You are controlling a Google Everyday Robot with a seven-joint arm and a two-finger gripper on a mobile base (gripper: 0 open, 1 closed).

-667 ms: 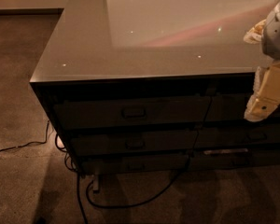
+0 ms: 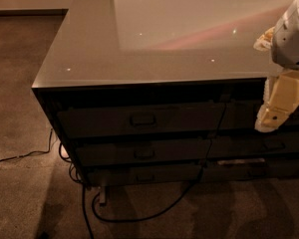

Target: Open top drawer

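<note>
The top drawer is the uppermost dark front of the cabinet, just under the glossy top, with a small loop handle at its centre. Its front sits flush with the cabinet face. My gripper, cream coloured under a white wrist, hangs at the right edge of the view in front of the cabinet's upper right part. It is well to the right of the handle, higher than the top drawer, and touches nothing that I can see.
Two shallower drawers lie below the top one. More drawer fronts stand to the right. A black cable hangs down the cabinet face and loops on the carpet. The glossy tabletop reflects light.
My gripper has dropped slightly and shifted a little left. The cabinet and drawers look the same.
</note>
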